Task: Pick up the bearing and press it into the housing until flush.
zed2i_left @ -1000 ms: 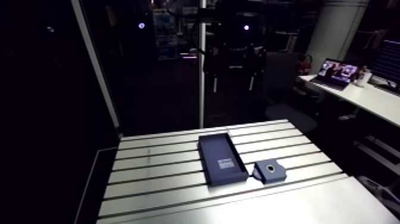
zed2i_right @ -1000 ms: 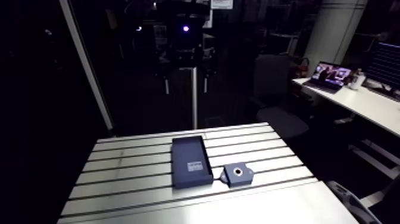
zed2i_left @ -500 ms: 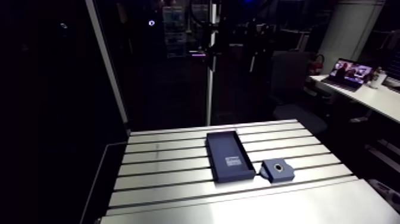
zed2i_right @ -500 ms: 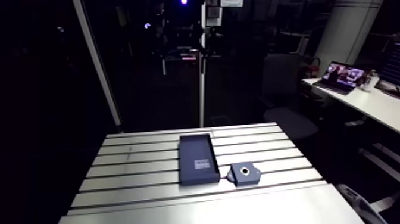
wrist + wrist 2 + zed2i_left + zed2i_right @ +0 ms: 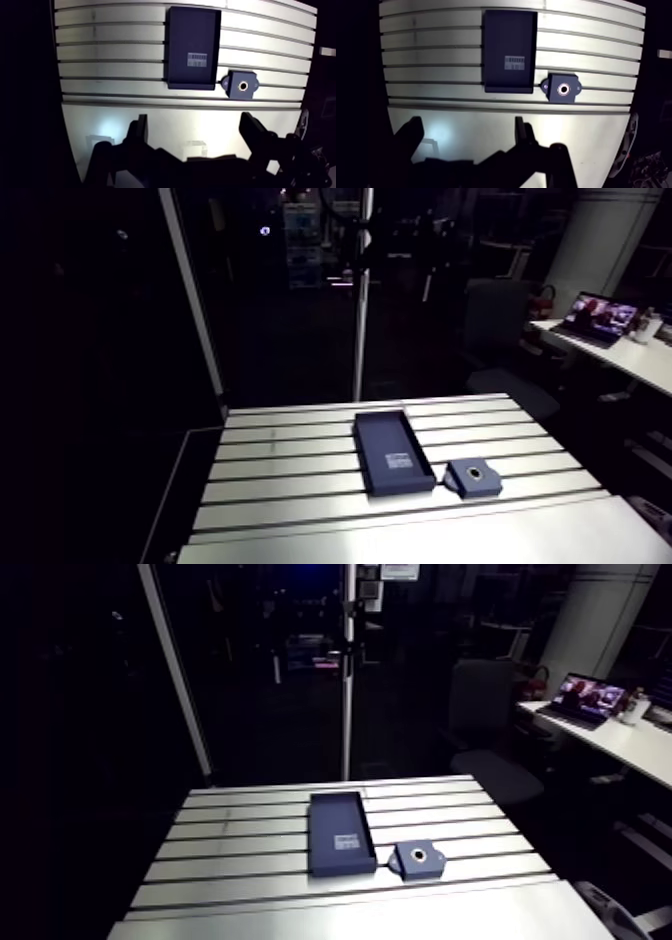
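A small dark square housing [image 5: 242, 85] with a round bore ringed in light metal lies on the slotted table [image 5: 110, 55]. It sits just beside the near corner of a flat dark rectangular tray [image 5: 194, 47] that bears a white label. In the arm view the housing [image 5: 474, 479] lies to the right of the tray [image 5: 392, 451]. I see no separate bearing, and cannot tell whether one sits in the bore. My gripper [image 5: 196, 135] hangs high above the smooth front strip of the table, short of both objects. It is open, with its fingers [image 5: 141, 131] wide apart and nothing between them.
The table's front part is a smooth plate [image 5: 420, 538], and the slotted part lies behind it. A pale upright post [image 5: 362, 298] stands behind the table's far edge. The table drops off into darkness on the left side.
The wrist and gripper have climbed toward the top edge of the arm view, and the whole picture has shifted with the arm. The tray and housing have stayed where they were.
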Controlling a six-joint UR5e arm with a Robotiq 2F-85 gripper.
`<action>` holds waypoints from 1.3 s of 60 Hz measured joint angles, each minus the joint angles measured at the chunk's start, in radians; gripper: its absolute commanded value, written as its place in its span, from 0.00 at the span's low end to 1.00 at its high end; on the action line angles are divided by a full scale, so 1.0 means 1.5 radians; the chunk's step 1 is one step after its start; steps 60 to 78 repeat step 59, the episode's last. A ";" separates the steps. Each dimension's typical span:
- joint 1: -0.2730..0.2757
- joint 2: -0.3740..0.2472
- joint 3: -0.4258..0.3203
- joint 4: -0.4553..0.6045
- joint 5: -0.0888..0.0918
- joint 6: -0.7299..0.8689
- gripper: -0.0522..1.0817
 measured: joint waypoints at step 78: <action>0.010 -0.018 0.025 -0.002 0.001 0.002 0.06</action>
